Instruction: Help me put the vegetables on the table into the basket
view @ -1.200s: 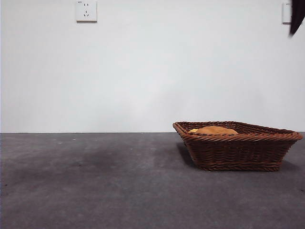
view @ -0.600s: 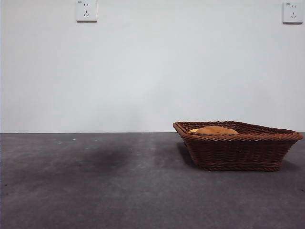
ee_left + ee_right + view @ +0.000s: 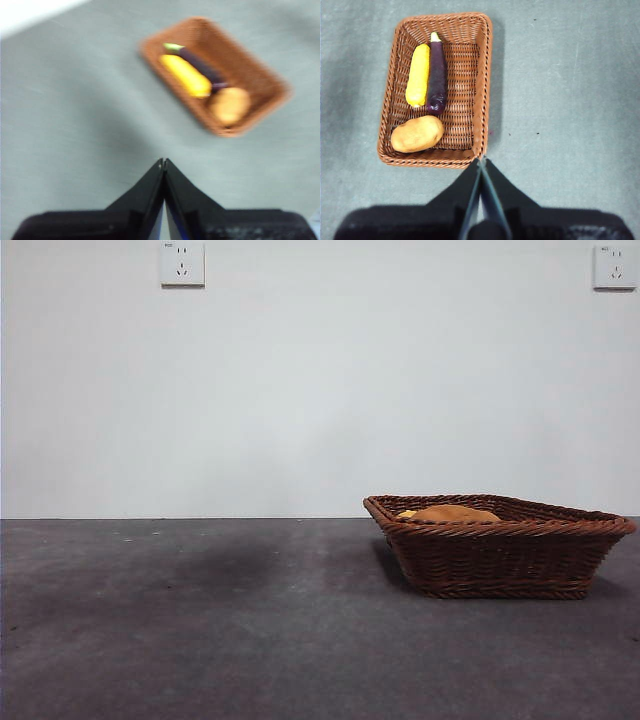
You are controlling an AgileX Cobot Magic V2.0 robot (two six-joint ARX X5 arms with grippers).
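The brown wicker basket (image 3: 500,560) stands on the grey table (image 3: 200,640) at the right. In the right wrist view the basket (image 3: 482,85) holds the yellow corn cob (image 3: 418,74), the purple eggplant (image 3: 437,75) beside it, and the orange-brown potato (image 3: 417,133). The left wrist view, blurred, shows the same: basket (image 3: 260,70), corn (image 3: 185,75), eggplant (image 3: 200,65), potato (image 3: 229,105). From the front only the potato's top (image 3: 450,513) and a bit of the corn show above the rim. My left gripper (image 3: 163,162) and right gripper (image 3: 481,161) are both shut, empty, high above the table.
Two wall sockets (image 3: 181,263) (image 3: 614,265) sit on the white wall behind. The table stretches bare to the left of the basket. Neither arm shows in the front view.
A black gripper tip at the front view's top right corner one second ago has gone out of view. The basket and vegetables have not moved.
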